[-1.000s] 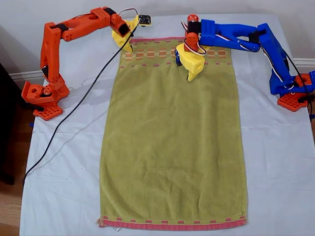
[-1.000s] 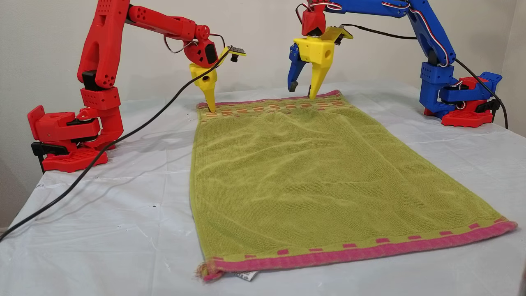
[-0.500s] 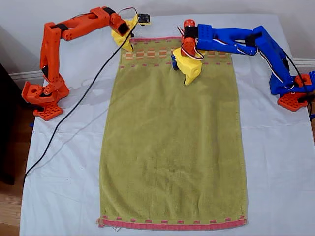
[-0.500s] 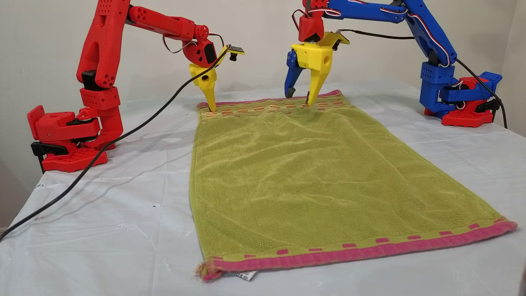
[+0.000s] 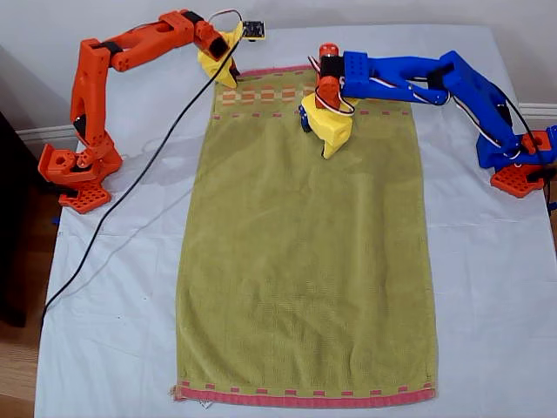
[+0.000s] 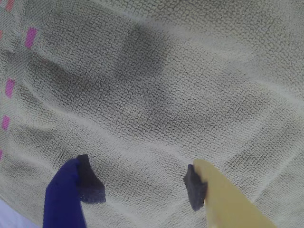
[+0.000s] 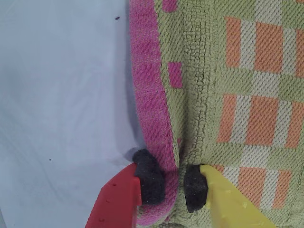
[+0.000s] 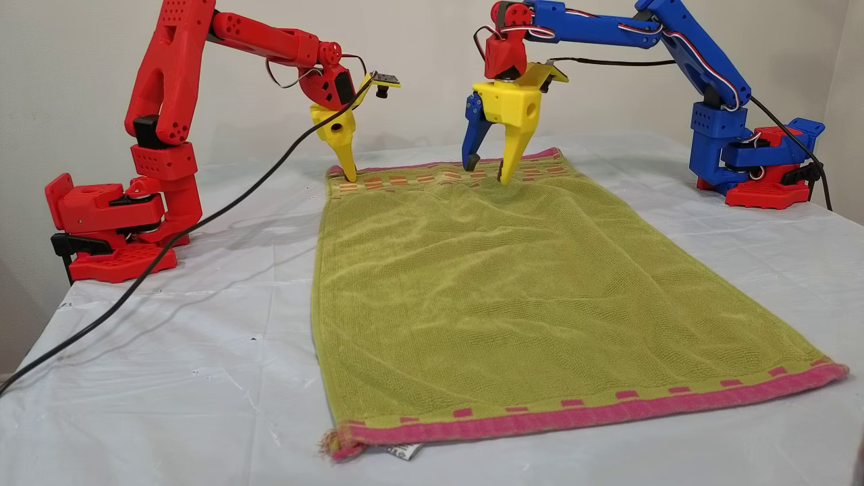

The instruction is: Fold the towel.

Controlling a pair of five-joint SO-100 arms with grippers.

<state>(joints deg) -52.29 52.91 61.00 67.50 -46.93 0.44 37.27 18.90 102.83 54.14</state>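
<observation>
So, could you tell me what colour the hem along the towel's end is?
Pink-red; the hem of the towel shows best in the second wrist view.

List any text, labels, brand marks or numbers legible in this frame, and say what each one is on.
No text here can be read.
White tag under the near corner of the towel: dark print shows, but it is mostly hidden and too small to read.
Arms, their bases and the white tablecloth: no lettering visible in any view.
</observation>
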